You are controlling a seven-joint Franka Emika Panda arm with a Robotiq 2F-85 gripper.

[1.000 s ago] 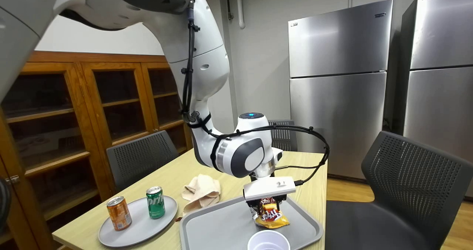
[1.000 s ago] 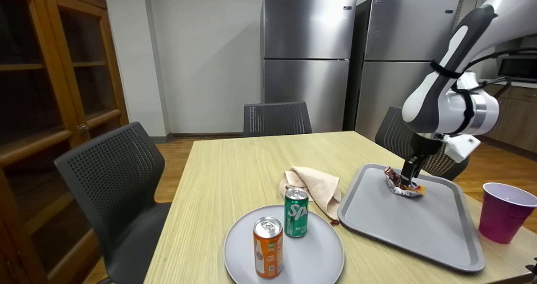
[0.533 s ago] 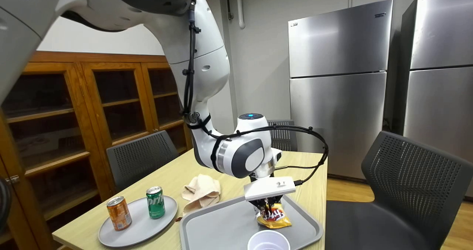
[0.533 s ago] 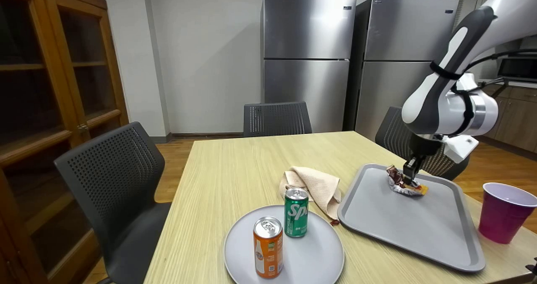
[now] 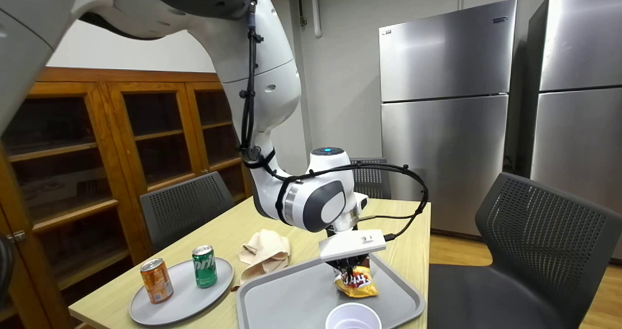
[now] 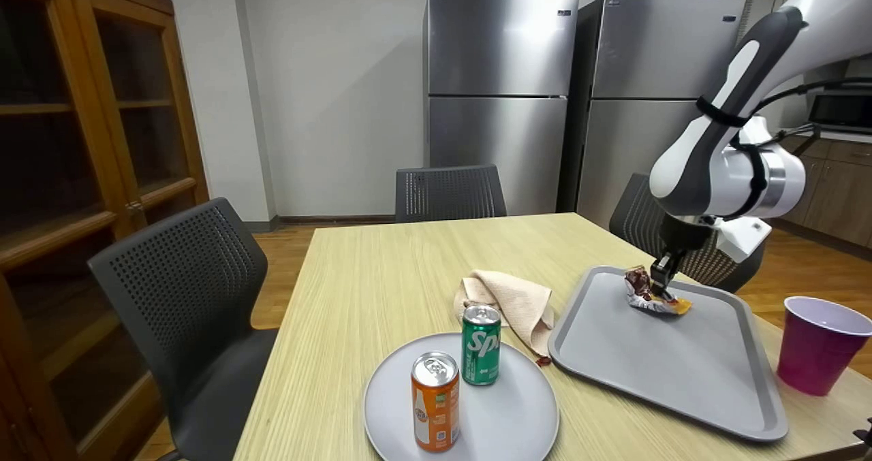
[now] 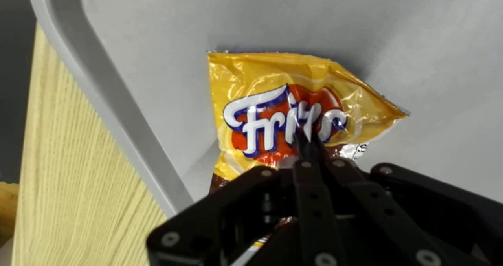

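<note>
While my black 2-fingered gripper (image 7: pixel 304 144) angles down, it is clenched on a yellow, red and brown foil Fritos bag (image 7: pixel 271 112), puckered where I pinch it. The bag rests on a flat, grey, rectangular plastic tray (image 6: pixel 695 366), nearer the rim than the centre. Just beside that tray stands a magenta plastic cup (image 6: pixel 821 348) with a pale inside, and a crumpled beige cloth (image 6: pixel 511 304) lies next to another side. Farther off, a round, pale grey plate (image 6: pixel 504 427) carries a green metal Sprite can (image 6: pixel 481 345) and an orange metal can (image 6: pixel 436 406), both upright. A light wooden table (image 6: pixel 381 277) bears tray, cup, cloth and plate.
</note>
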